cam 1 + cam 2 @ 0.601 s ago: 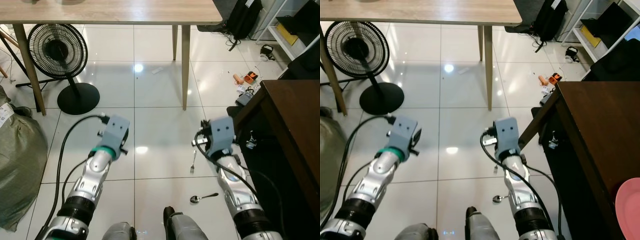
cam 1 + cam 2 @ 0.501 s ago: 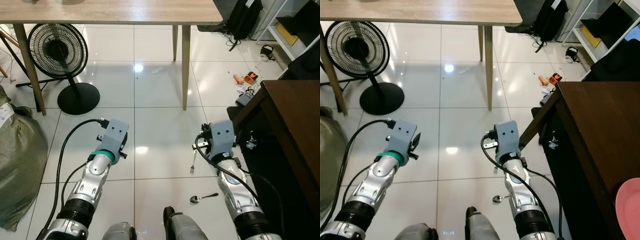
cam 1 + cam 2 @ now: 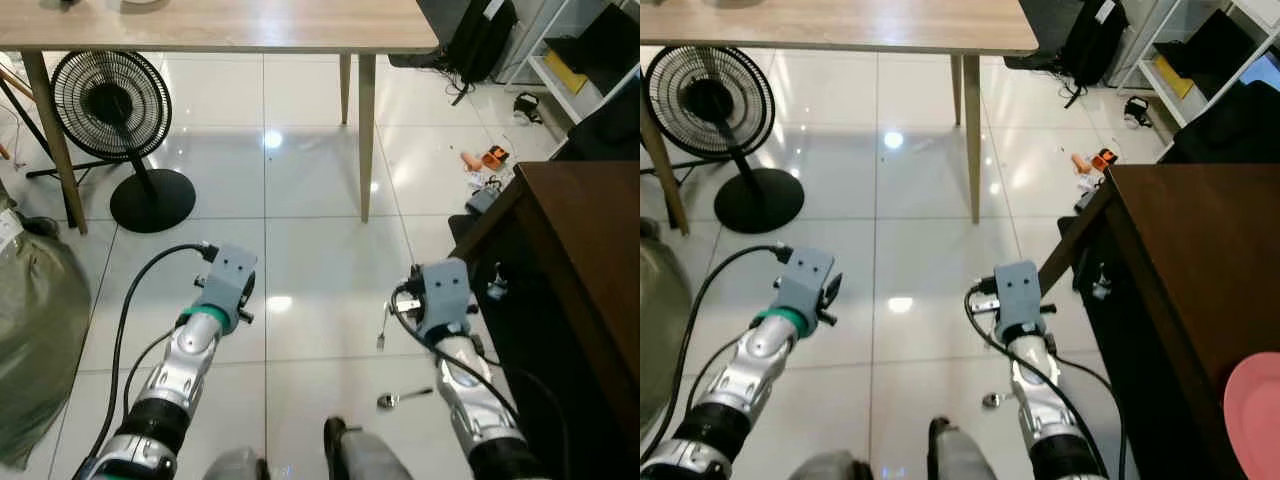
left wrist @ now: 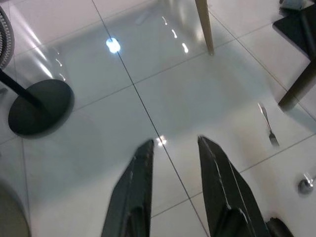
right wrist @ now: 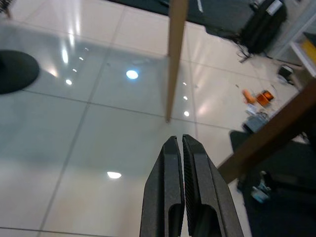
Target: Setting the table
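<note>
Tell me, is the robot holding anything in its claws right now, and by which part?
Nothing is held. The left end effector is open above bare floor; the right end effector is shut on nothing. A fork and spoon lie on the floor.

At your eleven o'clock a black floor fan point(image 3: 112, 103) stands on its round base point(image 3: 152, 200) on the glossy white tile floor point(image 3: 310, 180). A grey-green sack point(image 3: 35, 350) slumps at your nine o'clock. Towards one o'clock a black backpack point(image 3: 480, 40) leans near a white shelf unit point(image 3: 570, 70), and small orange clutter point(image 3: 485, 160) lies scattered on the tiles below it. Your own grey legs show at your six o'clock.
</note>
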Available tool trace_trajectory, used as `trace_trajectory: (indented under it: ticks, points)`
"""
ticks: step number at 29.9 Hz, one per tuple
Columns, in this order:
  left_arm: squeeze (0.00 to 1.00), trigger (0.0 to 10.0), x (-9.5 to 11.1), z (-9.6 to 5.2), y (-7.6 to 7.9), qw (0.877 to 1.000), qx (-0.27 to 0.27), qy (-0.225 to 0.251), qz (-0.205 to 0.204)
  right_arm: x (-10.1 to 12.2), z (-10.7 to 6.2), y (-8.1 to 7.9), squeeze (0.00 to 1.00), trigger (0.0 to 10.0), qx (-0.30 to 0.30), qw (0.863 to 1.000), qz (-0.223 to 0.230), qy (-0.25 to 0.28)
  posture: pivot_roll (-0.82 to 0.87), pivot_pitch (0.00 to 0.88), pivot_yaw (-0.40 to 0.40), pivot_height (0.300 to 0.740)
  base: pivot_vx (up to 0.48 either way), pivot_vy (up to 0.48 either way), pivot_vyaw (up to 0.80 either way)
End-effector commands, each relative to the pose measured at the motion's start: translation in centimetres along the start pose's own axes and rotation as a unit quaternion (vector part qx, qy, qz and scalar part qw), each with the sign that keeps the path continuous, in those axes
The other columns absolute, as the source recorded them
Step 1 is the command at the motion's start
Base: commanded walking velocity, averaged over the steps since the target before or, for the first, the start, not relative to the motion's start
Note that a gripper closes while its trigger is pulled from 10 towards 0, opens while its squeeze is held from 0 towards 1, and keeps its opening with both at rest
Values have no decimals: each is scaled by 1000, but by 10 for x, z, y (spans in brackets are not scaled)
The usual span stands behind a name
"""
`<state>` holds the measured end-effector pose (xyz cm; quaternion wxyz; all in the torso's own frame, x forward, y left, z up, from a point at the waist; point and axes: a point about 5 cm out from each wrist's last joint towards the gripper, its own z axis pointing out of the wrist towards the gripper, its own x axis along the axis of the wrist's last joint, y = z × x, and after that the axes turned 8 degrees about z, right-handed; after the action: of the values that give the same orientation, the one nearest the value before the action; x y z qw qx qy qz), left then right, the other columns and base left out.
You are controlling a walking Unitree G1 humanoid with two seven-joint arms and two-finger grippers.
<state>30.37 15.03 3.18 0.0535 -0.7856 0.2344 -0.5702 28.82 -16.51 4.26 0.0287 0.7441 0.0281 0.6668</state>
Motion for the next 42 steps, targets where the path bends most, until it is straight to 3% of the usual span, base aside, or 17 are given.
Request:
trace_trajectory:
  ticks: [1,6,15,23,42]
  points:
    - [0,10000,-12,-2,5,1000,-13,-20,-9,-15,-6,5,0,10000,-12,999,-5,-29,106,42,-1,740,0,0,0]
    - [0,10000,-27,-7,17,995,-82,-47,-29,-38,-18,15,0,10000,-20,996,-29,-80,92,37,3,740,0,0,0]
    - [0,10000,-20,-7,39,991,-136,-11,10,-53,-35,13,0,10000,-35,995,-2,-96,39,42,36,740,0,0,0]
    - [0,10000,-20,-6,39,991,-134,-8,4,-53,-35,13,0,10000,-38,995,-4,-90,37,42,34,740,0,0,0]
    - [0,10000,-22,-4,21,999,-49,-8,-2,-38,-22,19,0,10000,-39,998,-10,-56,56,41,24,740,0,0,0]
